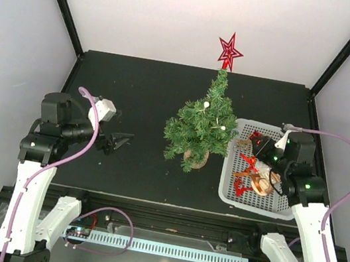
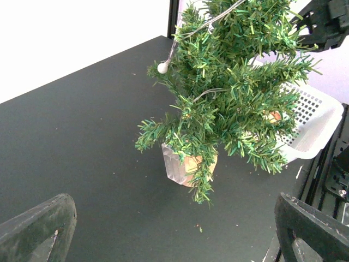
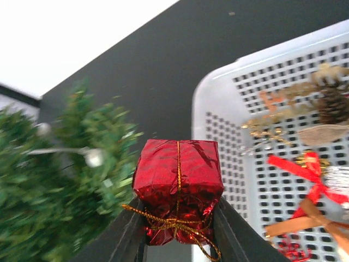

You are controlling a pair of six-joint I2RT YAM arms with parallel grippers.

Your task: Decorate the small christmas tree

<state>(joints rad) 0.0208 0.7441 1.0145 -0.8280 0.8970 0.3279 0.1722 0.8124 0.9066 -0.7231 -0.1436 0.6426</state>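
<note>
The small christmas tree (image 1: 201,127) stands mid-table on its tan wooden base (image 1: 195,156), with a red star (image 1: 229,50) on top and a string of white bulbs. It also shows in the left wrist view (image 2: 234,93) and blurred in the right wrist view (image 3: 60,185). My right gripper (image 3: 178,226) is shut on a shiny red gift box ornament (image 3: 178,185) with a gold cord, over the left edge of the white basket (image 1: 228,183). My left gripper (image 1: 121,141) is open and empty, left of the tree.
The white basket (image 3: 223,136) holds red bows (image 3: 308,169), a pine cone (image 3: 332,106), gold sprigs and a tan ornament (image 1: 260,183). Black frame posts stand at the back corners. The table's front rail runs along the near edge.
</note>
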